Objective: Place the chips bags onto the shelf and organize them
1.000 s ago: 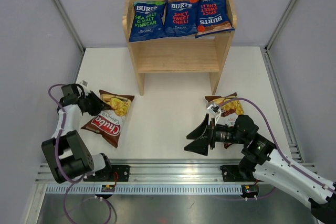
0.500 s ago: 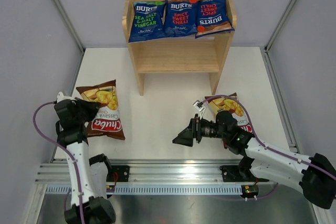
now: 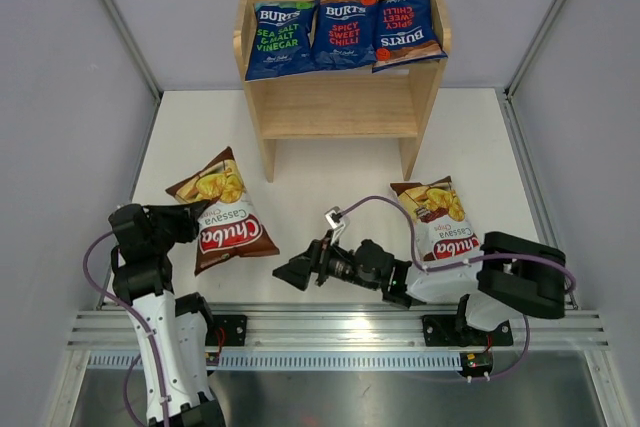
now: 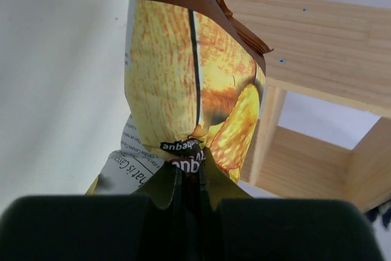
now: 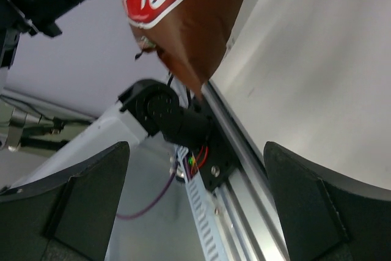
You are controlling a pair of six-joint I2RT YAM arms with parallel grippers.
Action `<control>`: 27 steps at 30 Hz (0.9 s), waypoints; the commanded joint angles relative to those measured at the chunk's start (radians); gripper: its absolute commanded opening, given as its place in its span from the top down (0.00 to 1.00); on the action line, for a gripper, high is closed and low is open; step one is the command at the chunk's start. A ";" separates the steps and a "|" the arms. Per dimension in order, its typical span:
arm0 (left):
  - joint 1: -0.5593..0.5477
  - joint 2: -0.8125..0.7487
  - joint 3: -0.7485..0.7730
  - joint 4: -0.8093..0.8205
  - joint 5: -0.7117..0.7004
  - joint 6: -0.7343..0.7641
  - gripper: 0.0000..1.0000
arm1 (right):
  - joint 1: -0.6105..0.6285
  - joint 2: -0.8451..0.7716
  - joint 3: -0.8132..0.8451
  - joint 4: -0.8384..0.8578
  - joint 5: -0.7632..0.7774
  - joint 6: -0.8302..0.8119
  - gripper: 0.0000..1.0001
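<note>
My left gripper [image 3: 186,223] is shut on the edge of a brown-and-white Chuba chips bag [image 3: 224,213], held off the table left of the middle. In the left wrist view the fingers [image 4: 160,183] pinch its crumpled end, and the bag [image 4: 183,77] hangs in front of the shelf [image 4: 317,35]. A second Chuba bag [image 3: 441,220] lies flat at the right. My right gripper [image 3: 296,272] stands open and empty low near the front edge, pointing left; its view shows the held bag's corner [image 5: 183,41]. Three blue Burts bags [image 3: 344,30] lie on the top tier of the wooden shelf [image 3: 340,105].
The shelf's lower tier [image 3: 338,123] holds nothing. A metal rail [image 3: 330,332] runs along the near edge, with the left arm's base [image 5: 165,114] on it. Grey walls [image 3: 60,97] close in both sides.
The left gripper lifted the Chuba bag it already held, turning it. The right arm swung left along the front edge, away from the right bag, jaws still open.
</note>
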 commanded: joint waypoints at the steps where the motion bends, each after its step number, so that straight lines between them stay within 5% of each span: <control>1: -0.001 -0.020 0.096 -0.009 0.067 -0.189 1.00 | 0.031 0.115 0.122 0.304 0.208 -0.044 0.01; 12: -0.033 -0.043 0.202 -0.158 0.076 -0.272 1.00 | 0.046 0.240 0.454 0.087 0.311 -0.114 0.00; 20: -0.073 -0.077 0.195 -0.167 0.108 -0.295 1.00 | 0.052 0.297 0.506 0.050 0.400 -0.046 0.01; 27: -0.109 -0.101 0.169 -0.147 0.105 -0.267 1.00 | 0.054 0.300 0.497 0.192 0.296 -0.141 0.29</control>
